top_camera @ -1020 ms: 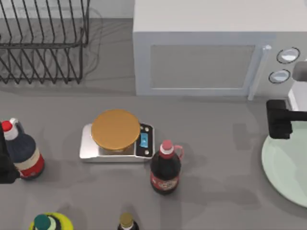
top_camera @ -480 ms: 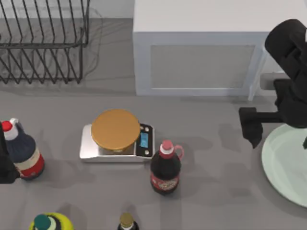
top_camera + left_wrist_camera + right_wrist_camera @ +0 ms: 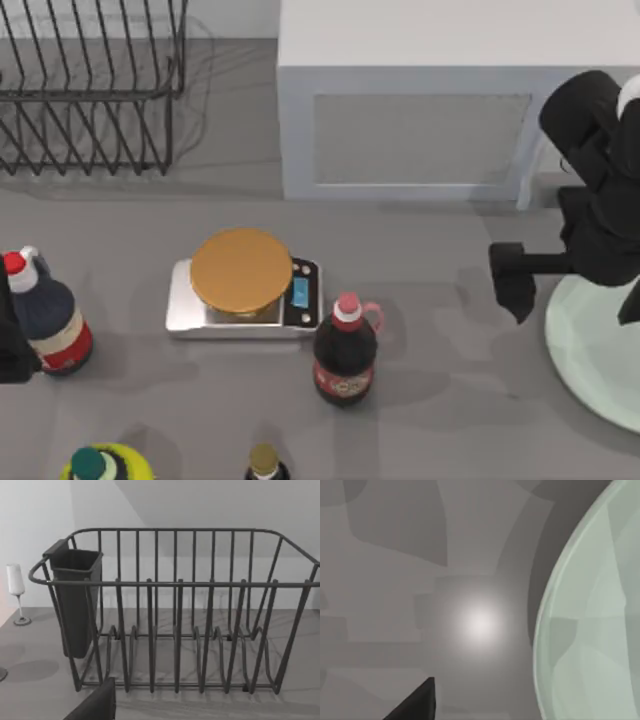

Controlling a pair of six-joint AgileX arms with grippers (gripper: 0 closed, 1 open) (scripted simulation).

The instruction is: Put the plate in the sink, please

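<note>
From above, the pale mint-green plate point(image 3: 600, 355) lies flat on the grey table point(image 3: 440, 400) at the right edge of the frame, cut off by the border. The right arm reaches in from the upper right, bent down over the plate's upper rim, and the right claw point(image 3: 575, 285) straddles that rim: one dark finger point(image 3: 513, 280) sticks out over bare table just left of the plate, while the other sits at the frame's right edge over the plate, so the claw stands released and holds nothing. The right wrist view adds a close look at the plate's curved rim point(image 3: 590, 630) along the right side of the frame, with grey table beside it and a dark fingertip point(image 3: 417, 702) at the lower left, apart from the rim.

The left arm is parked at the left edge of the top view, beside a dark bottle with a red cap point(image 3: 45, 315); whether the left claw point(image 3: 12, 340) is released or clenched I cannot tell. Its wrist view faces a dark wire dish rack point(image 3: 175, 615) with a cutlery holder point(image 3: 75, 600), seen from above at the upper left point(image 3: 90, 85).

Also on the table: a microwave point(image 3: 420, 100), a scale point(image 3: 245, 285) and a dark bottle point(image 3: 345, 350).
</note>
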